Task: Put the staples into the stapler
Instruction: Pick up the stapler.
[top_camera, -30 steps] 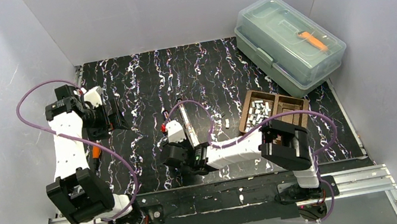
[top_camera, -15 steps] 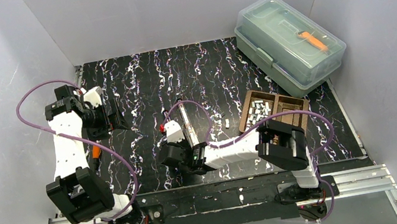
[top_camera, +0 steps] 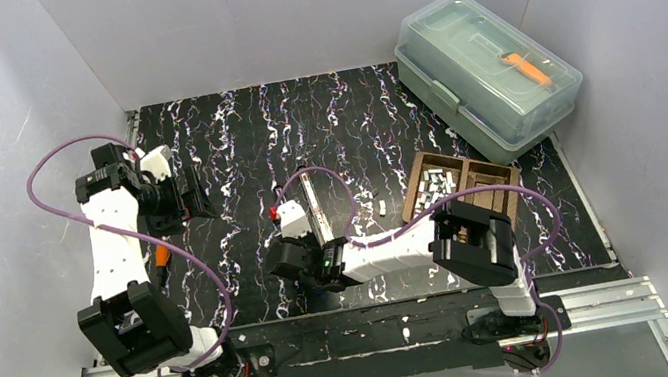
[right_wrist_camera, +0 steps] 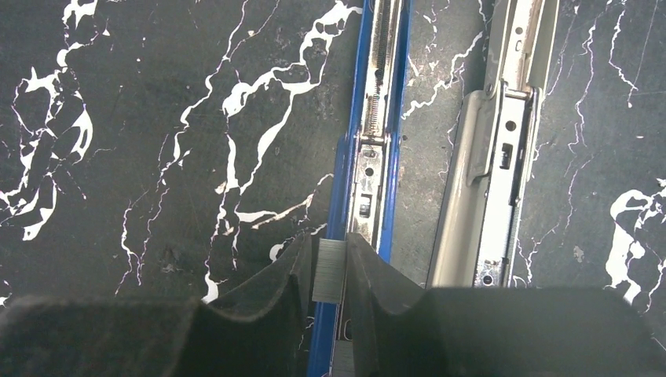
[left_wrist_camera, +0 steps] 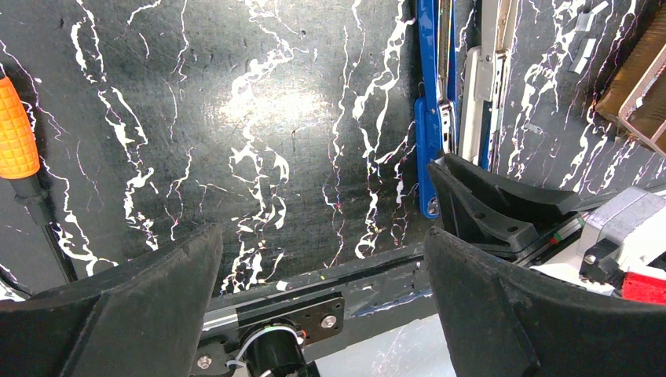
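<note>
One staple strip [right_wrist_camera: 329, 275] is pinched in the closed right hand [right_wrist_camera: 330, 253], near centre, just over the near end of the stapler [right_wrist_camera: 378, 133]. Judged reason: it is held there to drop into the open blue channel. The strip's long axis lines up with the channel, pointing near to far. The stapler lies opened flat on the tabletop [right_wrist_camera: 157, 118]. More staples [top_camera: 431, 189] sit in the tray [top_camera: 492, 186] to the right. The left hand [left_wrist_camera: 322, 267], far left, is spread wide and empty, out of the way.
</note>
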